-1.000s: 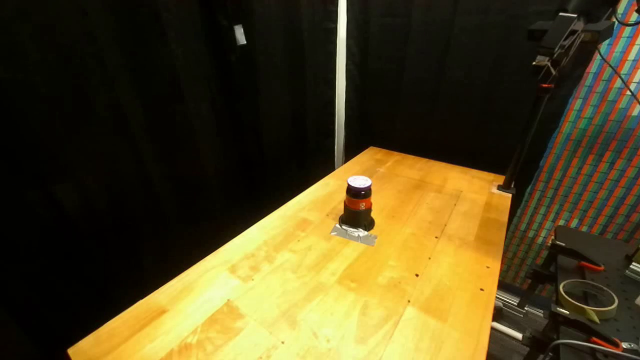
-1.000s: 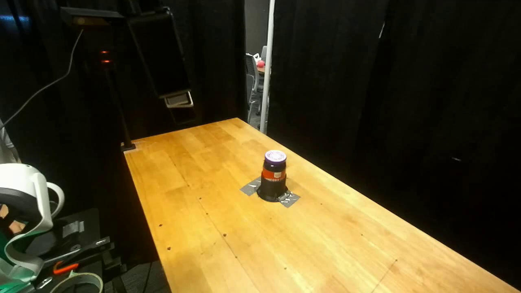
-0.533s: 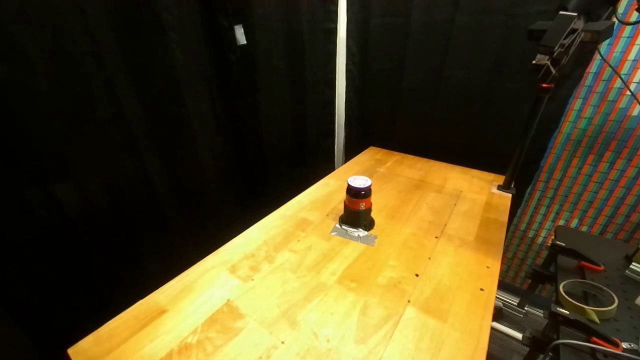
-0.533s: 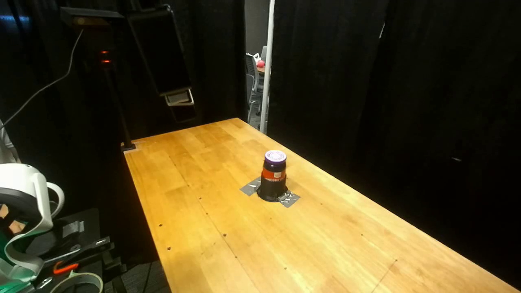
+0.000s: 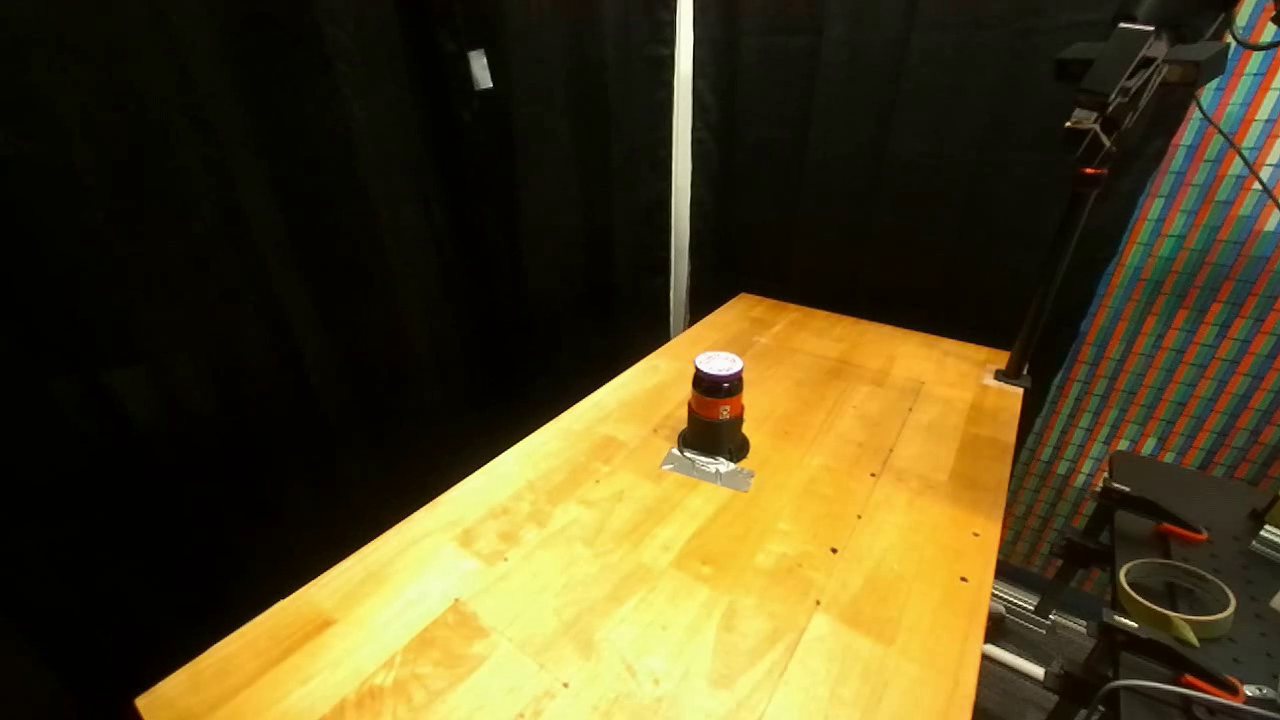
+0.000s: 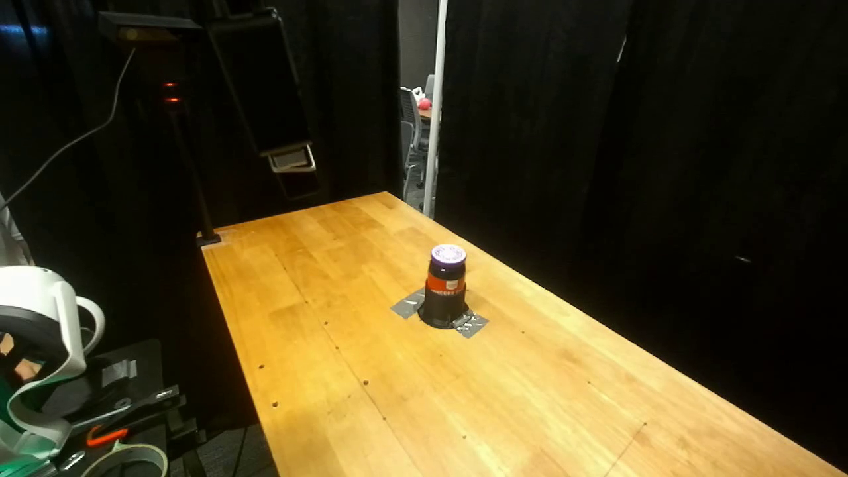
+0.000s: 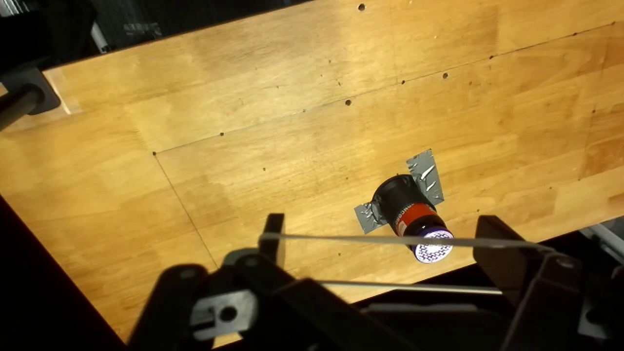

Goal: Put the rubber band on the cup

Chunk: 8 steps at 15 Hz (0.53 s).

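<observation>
The cup is a dark upright cylinder with an orange-red stripe and a white-and-purple top. It stands on the table in both exterior views (image 5: 716, 432) (image 6: 444, 305) and in the wrist view (image 7: 397, 197). My gripper (image 7: 381, 219) shows in the wrist view with its fingers wide apart. A pale rubber band (image 7: 341, 238) is looped round both fingers and stretched between them in two strands. The upper strand crosses in front of the cup's top in that view; the gripper's height above it cannot be told. I cannot make out the band or gripper in the exterior views.
Silver tape (image 5: 708, 470) (image 6: 472, 325) (image 7: 427, 178) lies at the cup's base on the wooden table (image 5: 600, 600). A dark post (image 6: 199, 199) (image 7: 24, 100) rises from a table corner. A dark hanging box (image 6: 258, 93) has a pale frame below. Side stands hold clamps and a tape roll (image 5: 1178, 598).
In an exterior view the pale frame under the dark hanging box has shifted slightly up and right since one second ago. The cup has not moved.
</observation>
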Each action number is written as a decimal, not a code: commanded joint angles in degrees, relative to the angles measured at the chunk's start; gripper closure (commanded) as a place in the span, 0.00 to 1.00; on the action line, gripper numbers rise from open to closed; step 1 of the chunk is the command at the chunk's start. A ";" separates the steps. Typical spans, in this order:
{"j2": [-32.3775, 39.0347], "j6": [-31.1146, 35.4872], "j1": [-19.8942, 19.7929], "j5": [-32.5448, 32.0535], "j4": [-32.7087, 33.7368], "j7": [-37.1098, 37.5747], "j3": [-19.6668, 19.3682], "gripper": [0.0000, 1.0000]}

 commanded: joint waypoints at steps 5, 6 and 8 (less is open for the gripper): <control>0.17 -0.14 -1.05 0.71 0.10 -0.62 0.81 0.00; 0.93 0.04 -0.77 0.69 0.81 0.49 1.87 0.00; 3.56 0.02 0.03 -0.40 2.59 3.37 5.89 0.00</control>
